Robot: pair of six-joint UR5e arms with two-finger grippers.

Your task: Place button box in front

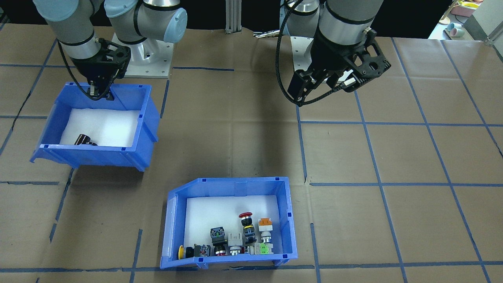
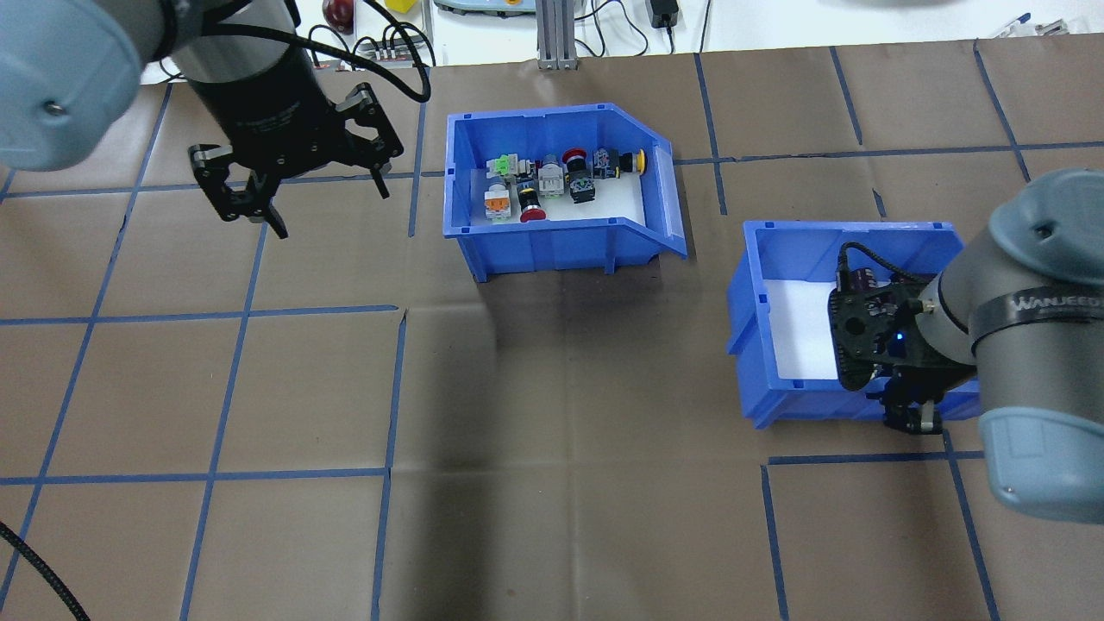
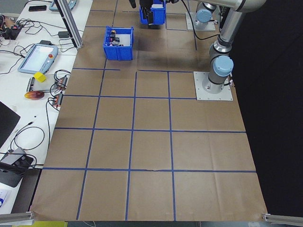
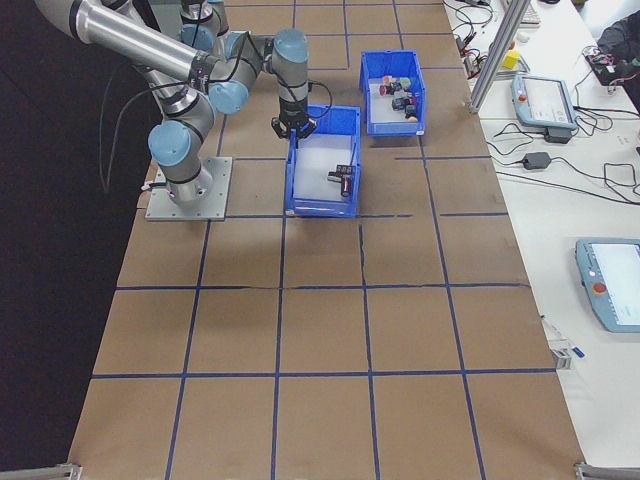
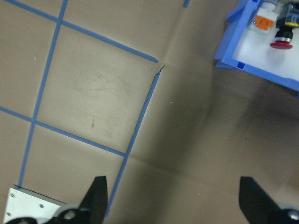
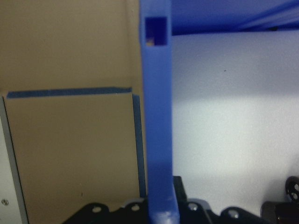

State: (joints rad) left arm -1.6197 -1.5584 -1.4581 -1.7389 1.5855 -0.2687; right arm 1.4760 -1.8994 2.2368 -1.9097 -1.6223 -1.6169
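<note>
Table (image 1: 412, 157) brown, blue tape grid. Button box (image 1: 289, 220) sits mid-table at far edge from robot, ungripped; rigid plastic, light, loose switches (image 1: 243, 236) inside (may slide), best pinched on wall rim. Second blue bin (image 1: 151, 114): right gripper (image 1: 94, 94) jaws clamp its rear wall. Left gripper (image 2: 323, 198) hovers, jaws spread.

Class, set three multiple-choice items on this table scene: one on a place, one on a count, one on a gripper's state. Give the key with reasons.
1. Where is the right gripper?
A. at the rear wall of the bin with the dark cylinder
B. over the button box
C. over bare table

2. How many blue bins are on the table?
A. one
B. two
C. three

3. The left gripper is
A. shut on a button
B. open, holding nothing
C. shut on a bin wall

Key: 1 A, the wall runs between its fingers in the wrist view; 2 B, two show overhead; 3 B, fingers spread over the table.
</note>
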